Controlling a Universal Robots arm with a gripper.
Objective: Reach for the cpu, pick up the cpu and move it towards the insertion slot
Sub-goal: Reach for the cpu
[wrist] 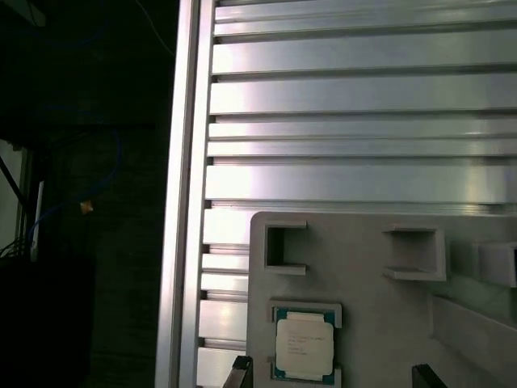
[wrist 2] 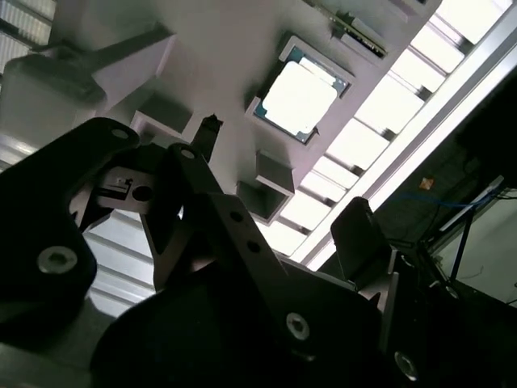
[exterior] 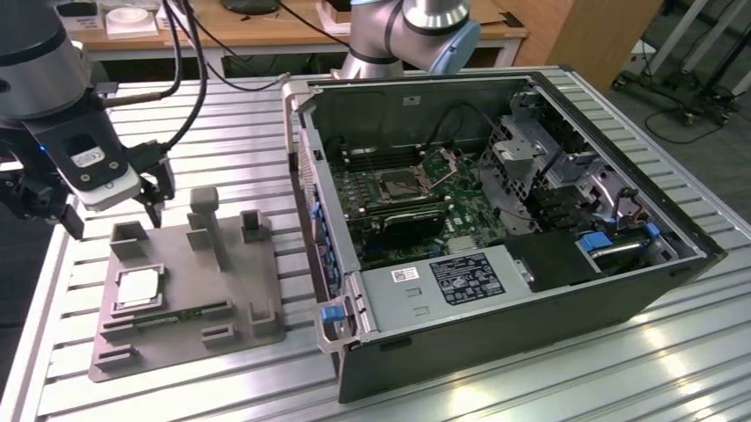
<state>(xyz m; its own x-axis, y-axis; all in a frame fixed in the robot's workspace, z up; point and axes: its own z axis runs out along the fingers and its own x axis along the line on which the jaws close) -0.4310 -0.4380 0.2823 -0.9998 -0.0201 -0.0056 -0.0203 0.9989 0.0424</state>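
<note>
Exterior view: the gripper hangs wide open and empty above the grey tray, with the chip at its six o'clock; I judge this the reaching step. A grip calls for fingers square to the chip's edges. Tray posts crowd three o'clock, and the socket lies well apart beyond them.

One arm, base joints at the exterior view's top centre, wrist at that view's left, tool end pointing down. The gripper hangs below the wrist, dark fingers spread well apart. In the first wrist view, two fingertips stand far apart
</note>
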